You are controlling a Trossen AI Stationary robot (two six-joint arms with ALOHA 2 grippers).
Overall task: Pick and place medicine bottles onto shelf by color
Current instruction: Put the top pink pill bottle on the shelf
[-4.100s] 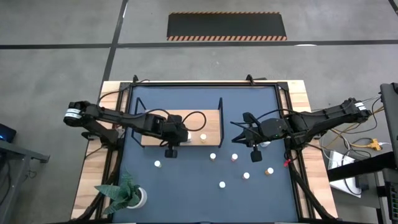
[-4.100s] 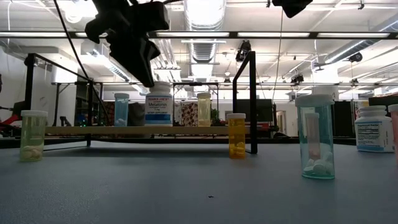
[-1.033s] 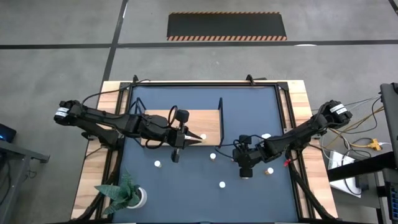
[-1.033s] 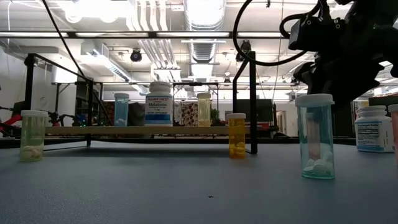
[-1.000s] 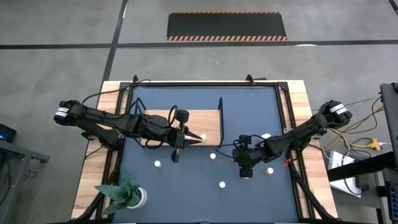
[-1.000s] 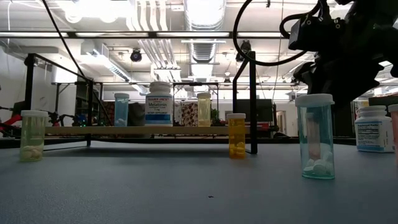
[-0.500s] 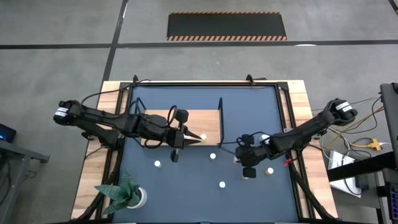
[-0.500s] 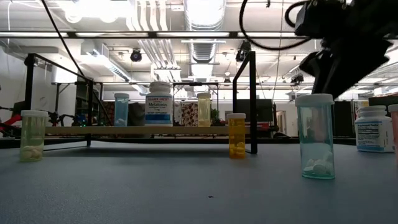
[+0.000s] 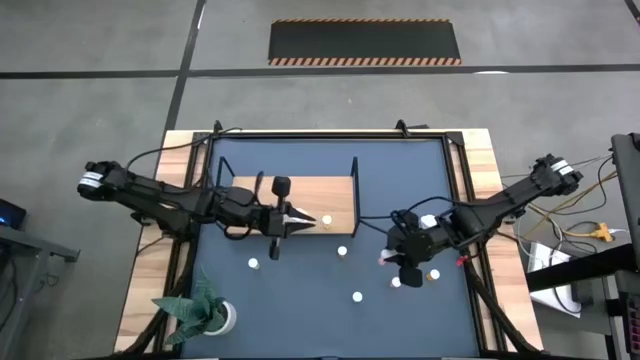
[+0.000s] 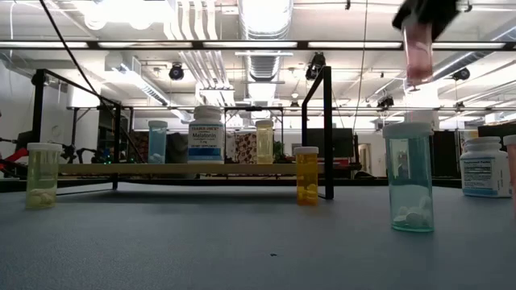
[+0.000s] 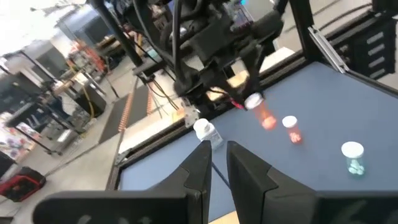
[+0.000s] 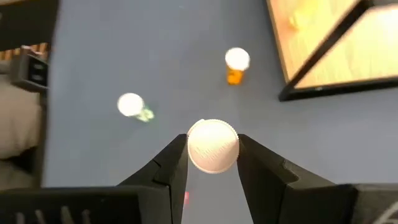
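My right gripper (image 9: pixel 392 260) is shut on a pink medicine bottle with a white cap (image 10: pixel 418 52), held high above the table's right half. The bottle also shows in the left wrist view (image 11: pixel 261 112). My left gripper (image 9: pixel 303 220) is shut and empty over the near right part of the wooden shelf (image 9: pixel 320 195). On the shelf stand a blue bottle (image 10: pixel 157 141), a larger white one (image 10: pixel 205 133) and a yellow one (image 10: pixel 264 141). An orange bottle (image 10: pixel 306 175), a green one (image 10: pixel 409 177) and a yellow-green one (image 10: pixel 42 175) stand on the table. My right gripper pinches the pink bottle at its capped top end (image 12: pixel 212 146), one finger (image 12: pixel 177 158) on either side. The fingers come from above, slanting down. The bottle hangs below them, nearly upright with its bottom (image 10: pixel 418 78) down, lifted clear of the table.
A large white bottle (image 9: pixel 428 222) stands by the right arm, and another small bottle (image 9: pixel 433 274) stands near it. The shelf's black end frames (image 10: pixel 326 133) rise at each end. A potted plant (image 9: pixel 205 310) sits at the near left corner.
My right gripper has picked up the pink bottle, which stood on the table behind the green one and now hangs clear, high above it. It has also shifted slightly toward the table's right edge. My left gripper has risen.
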